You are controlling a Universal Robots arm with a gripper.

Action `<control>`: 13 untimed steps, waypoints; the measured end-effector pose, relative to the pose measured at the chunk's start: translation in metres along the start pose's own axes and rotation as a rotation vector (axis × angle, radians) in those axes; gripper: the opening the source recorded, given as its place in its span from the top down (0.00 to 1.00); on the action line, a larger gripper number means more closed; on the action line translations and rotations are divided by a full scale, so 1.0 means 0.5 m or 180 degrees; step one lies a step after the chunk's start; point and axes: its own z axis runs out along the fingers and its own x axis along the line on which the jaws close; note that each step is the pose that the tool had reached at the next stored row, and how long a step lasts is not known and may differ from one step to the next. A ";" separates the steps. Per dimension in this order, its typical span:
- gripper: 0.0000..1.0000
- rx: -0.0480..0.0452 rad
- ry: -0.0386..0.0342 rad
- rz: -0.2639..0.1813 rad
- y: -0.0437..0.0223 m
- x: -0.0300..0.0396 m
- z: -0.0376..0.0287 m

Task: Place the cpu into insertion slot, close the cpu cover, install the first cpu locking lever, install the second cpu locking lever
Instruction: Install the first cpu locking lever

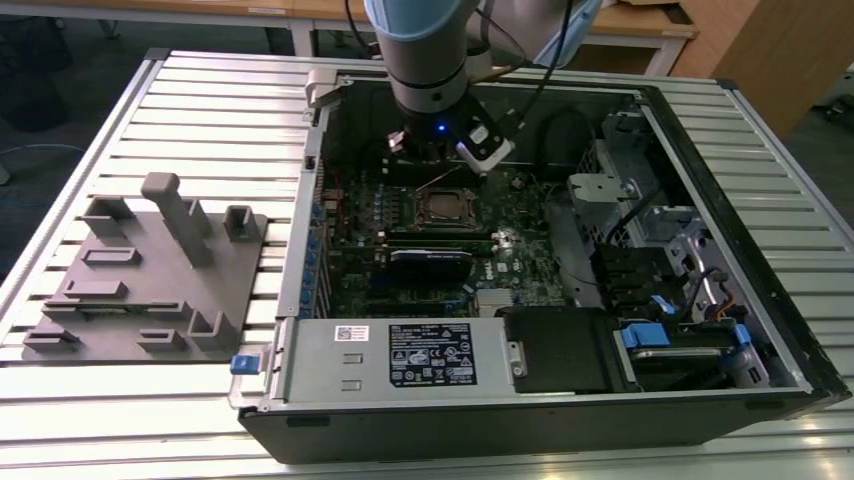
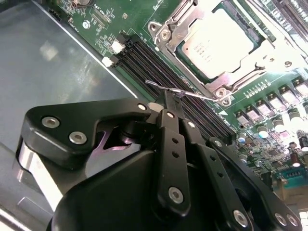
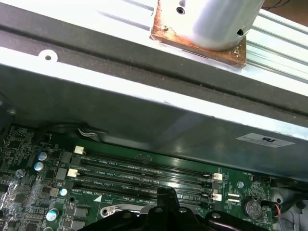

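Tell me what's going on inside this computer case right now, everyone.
A robot arm has reached into the open case and is working at the board's processor socket. The cpu already sits under the closed cover. In the second wrist view, the tool is at a thin wire lever, which runs beside the socket and over the memory slots. Whether the tool grips the lever is unclear.

Count by kind: one computer case (image 1: 534, 425). Inside the case: one cpu (image 2: 219, 41), one cpu cover (image 2: 179, 30), several memory slots (image 3: 144, 169), one power supply (image 1: 387, 355). Beside the case: one grey fixture block (image 1: 147, 275). Above the case: one gripper (image 2: 166, 103).
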 end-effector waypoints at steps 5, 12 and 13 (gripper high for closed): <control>0.90 -0.0005 -0.0009 -0.0010 -0.001 0.000 0.002; 0.90 -0.0006 -0.0022 -0.0023 -0.002 0.001 0.005; 0.90 -0.0005 -0.0034 -0.0033 -0.002 0.001 0.006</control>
